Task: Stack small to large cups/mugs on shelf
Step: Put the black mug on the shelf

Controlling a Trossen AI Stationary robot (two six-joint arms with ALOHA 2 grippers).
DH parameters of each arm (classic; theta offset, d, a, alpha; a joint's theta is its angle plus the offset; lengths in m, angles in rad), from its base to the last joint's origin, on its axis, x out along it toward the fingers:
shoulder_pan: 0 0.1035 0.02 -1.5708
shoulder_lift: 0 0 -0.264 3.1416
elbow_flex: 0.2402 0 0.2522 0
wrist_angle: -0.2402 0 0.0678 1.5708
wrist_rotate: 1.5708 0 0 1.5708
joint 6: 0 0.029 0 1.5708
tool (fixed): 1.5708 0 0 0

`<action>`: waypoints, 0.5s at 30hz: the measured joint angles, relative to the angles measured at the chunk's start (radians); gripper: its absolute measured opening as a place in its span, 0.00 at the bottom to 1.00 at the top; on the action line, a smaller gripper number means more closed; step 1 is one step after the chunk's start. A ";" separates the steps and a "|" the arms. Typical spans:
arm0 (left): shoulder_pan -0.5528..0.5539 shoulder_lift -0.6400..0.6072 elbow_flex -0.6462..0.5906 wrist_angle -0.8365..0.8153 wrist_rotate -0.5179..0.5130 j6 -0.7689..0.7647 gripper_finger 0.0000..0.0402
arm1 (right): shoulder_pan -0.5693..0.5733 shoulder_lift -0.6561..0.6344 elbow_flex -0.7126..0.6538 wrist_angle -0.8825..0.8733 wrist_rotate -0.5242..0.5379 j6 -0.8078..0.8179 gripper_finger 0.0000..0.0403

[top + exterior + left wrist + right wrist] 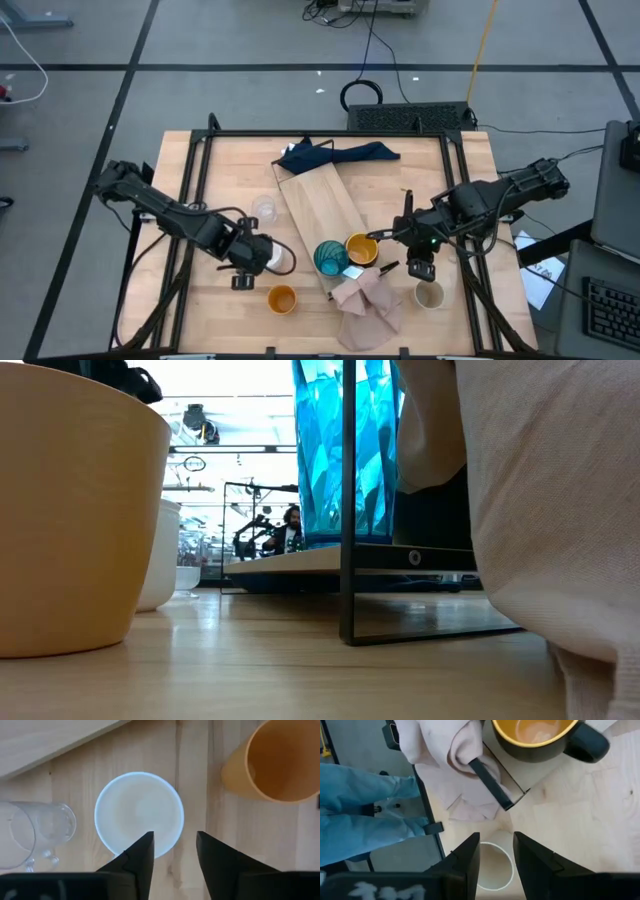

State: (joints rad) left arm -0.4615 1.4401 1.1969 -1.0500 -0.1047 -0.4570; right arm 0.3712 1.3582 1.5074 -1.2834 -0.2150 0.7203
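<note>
Currently, working from the left of the shelf [322,205], we find our left pincer [174,851] directly above the white mug [281,258], its fingers parted and nothing between them. The clear glass [264,210] lies just off the shelf's left edge; the orange cup [281,298] stands near the white mug. On the shelf's near end stand the teal cup [328,258] and the mustard-yellow mug [361,249]. To the shelf's right, our right pincer [496,855] hangs open and empty over the beige-grey cup [429,295]. We judge two risks: fingers straddling a rim could tip a cup, and the pinkish cloth [368,305] draped at the shelf's near end could snag a finger.
</note>
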 joint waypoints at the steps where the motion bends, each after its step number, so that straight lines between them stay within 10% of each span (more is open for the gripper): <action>1: 0.000 0.006 0.000 -0.001 0.000 0.012 0.38 | 0.003 0.000 0.000 0.001 0.000 0.004 0.27; 15: 0.002 0.106 0.000 0.043 0.027 0.018 0.37 | 0.017 0.001 0.000 0.000 0.004 0.035 0.27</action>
State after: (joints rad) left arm -0.4599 1.5460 1.1969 -1.0071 -0.0782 -0.4389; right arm 0.3885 1.3590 1.5074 -1.2831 -0.2111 0.7551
